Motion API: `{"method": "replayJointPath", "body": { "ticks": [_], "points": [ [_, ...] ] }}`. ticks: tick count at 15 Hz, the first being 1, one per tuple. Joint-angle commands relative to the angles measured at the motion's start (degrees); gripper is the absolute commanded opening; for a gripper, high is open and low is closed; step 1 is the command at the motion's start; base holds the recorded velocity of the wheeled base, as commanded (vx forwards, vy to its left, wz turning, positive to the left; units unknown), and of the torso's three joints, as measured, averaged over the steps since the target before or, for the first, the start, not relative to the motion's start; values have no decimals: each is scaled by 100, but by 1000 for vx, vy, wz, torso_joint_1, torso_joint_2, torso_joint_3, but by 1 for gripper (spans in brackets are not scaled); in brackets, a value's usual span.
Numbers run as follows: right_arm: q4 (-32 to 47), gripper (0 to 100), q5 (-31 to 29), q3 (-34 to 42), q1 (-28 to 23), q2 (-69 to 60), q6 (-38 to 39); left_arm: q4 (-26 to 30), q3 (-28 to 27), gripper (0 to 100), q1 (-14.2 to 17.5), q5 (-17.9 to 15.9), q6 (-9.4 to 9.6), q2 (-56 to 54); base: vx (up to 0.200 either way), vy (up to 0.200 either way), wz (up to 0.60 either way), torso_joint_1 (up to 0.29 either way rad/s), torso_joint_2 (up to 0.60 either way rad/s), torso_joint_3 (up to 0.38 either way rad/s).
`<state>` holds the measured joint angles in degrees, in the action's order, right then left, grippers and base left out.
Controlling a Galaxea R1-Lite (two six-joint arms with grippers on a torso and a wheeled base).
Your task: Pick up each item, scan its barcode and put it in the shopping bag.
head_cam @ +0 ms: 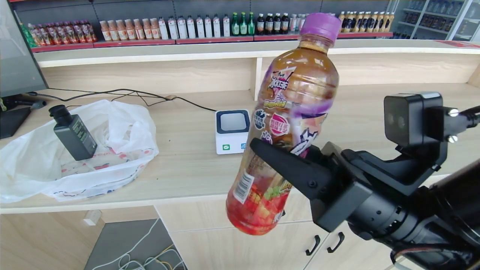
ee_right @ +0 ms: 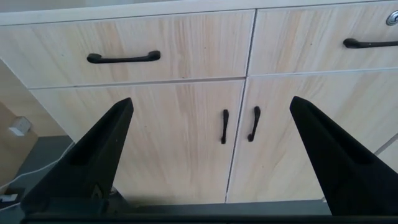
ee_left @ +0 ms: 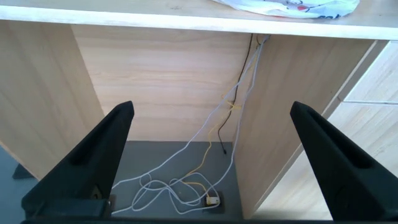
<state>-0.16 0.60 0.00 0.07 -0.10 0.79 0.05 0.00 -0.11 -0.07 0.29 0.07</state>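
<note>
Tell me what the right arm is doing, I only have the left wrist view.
Observer: The right hand is shut on a purple-capped drink bottle, held tilted, cap uppermost.
Operator: Where is the scanner?
Observer: The white barcode scanner sits on the counter, between the bottle and the shopping bag.
Operator: Anything bagged yet?
Observer: Yes, a dark bottle leans inside the open bag.

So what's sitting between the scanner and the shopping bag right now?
Nothing: in the head view the counter between the scanner and the shopping bag is bare. The scanner's cable runs along behind that stretch.
</note>
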Motion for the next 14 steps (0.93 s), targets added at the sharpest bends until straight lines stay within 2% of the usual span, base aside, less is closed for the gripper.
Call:
{"method": "replayJointPath", "body": {
  "ticks": [1,3,14],
  "points": [
    [-2,100,2,0,10,10,9,-5,0,100,2,-1,-3,1,0,-200,0,7,2,7],
    [-2,100,2,0,1,10,26,-5,0,100,2,-1,-3,1,0,-200,0,0,-2,2],
    [-2,100,2,0,1,10,-9,-5,0,100,2,-1,-3,1,0,0,0,0,0,0]
  ]
}}
